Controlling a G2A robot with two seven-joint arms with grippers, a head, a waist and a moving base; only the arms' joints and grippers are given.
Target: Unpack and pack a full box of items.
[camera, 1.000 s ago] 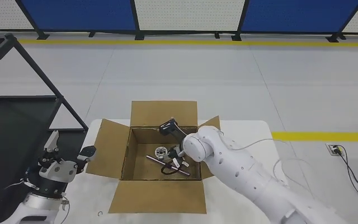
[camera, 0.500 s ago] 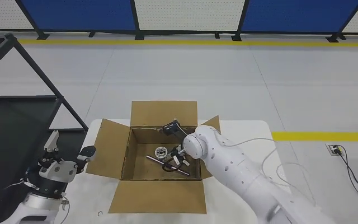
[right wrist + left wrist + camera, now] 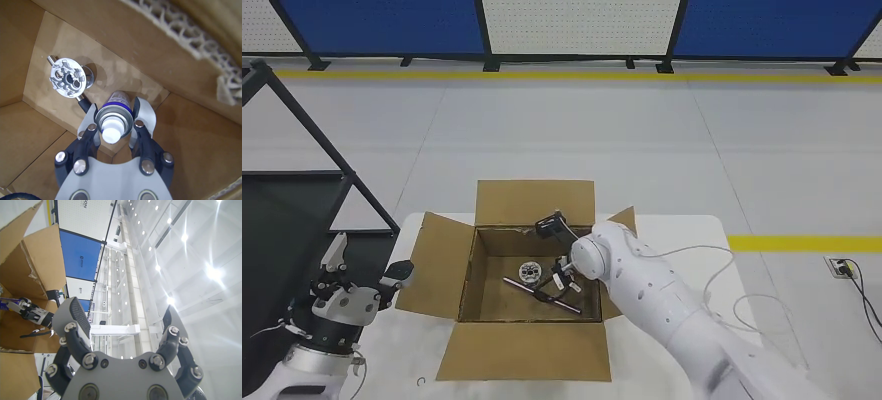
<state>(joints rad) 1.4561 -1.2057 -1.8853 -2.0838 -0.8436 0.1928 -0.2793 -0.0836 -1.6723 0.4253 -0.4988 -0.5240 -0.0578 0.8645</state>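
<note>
Right gripper (image 3: 115, 107) clamps blue-and-silver metal spray can (image 3: 115, 121), long axis along its fingers, at 3 o'clock inside brown cardboard box (image 3: 537, 202); left gripper (image 3: 122, 308) wide, empty, off at 9 o'clock.

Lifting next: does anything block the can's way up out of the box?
Nothing visible does. The right gripper is shut on the spray can near a corner of the open box; the toothed metal disc lies beside it, apart from the can.

Box walls (image 3: 17, 47) and a toothed disc (image 3: 67, 79) hem the right pincer (image 3: 115, 105) gripping the can (image 3: 121, 102).
</note>
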